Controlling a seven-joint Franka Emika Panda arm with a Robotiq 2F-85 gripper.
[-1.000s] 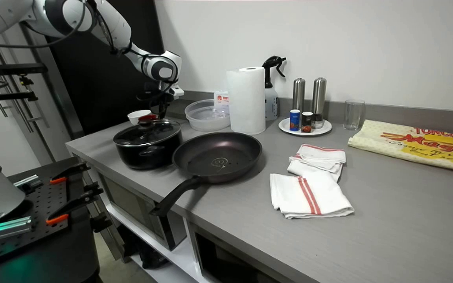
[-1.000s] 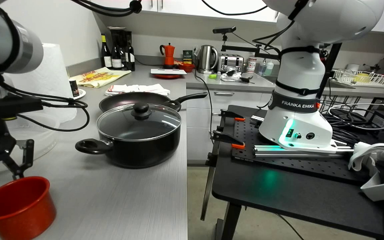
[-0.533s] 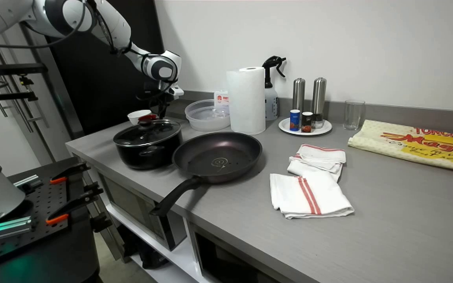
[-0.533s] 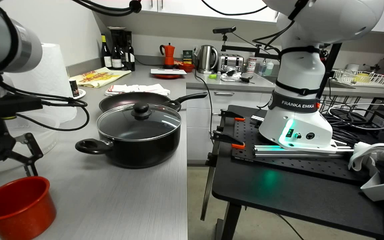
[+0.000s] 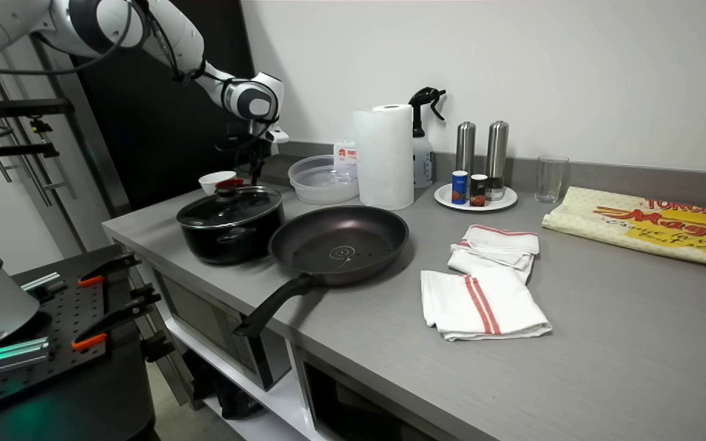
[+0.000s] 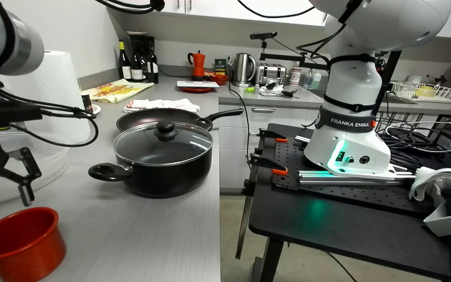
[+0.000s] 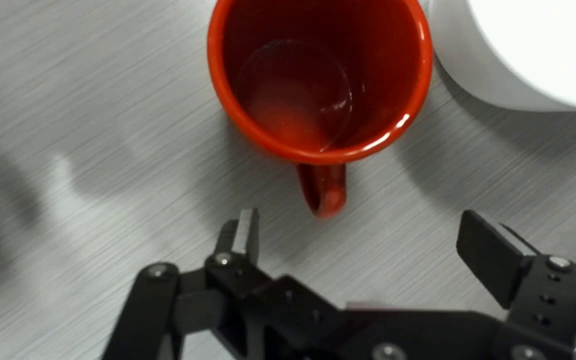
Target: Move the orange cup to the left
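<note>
The orange cup [image 7: 288,95], red-orange with one handle, stands upright on the counter, at the lower left of an exterior view [image 6: 26,246]. Only a red sliver of the cup [image 5: 230,182] shows behind the black pot in an exterior view. My gripper [image 7: 360,240] is open, fingers wide apart, with bare counter between them. The cup's handle [image 7: 325,195] points toward the gap but lies beyond the fingertips, touching neither. One finger [image 6: 26,192] hangs just above and behind the cup's rim in an exterior view; the other is mostly cut off there.
A white cup or bowl [image 7: 528,55] stands right beside the cup. The lidded black pot [image 6: 166,168], a frying pan [image 5: 341,245], a clear plastic bowl [image 5: 322,180] and a paper-towel roll [image 5: 385,156] share the counter.
The gripper's fingers have spread from a narrower stance. Since then the arm has risen and drawn back a little from the cup. The cup has stayed in place.
</note>
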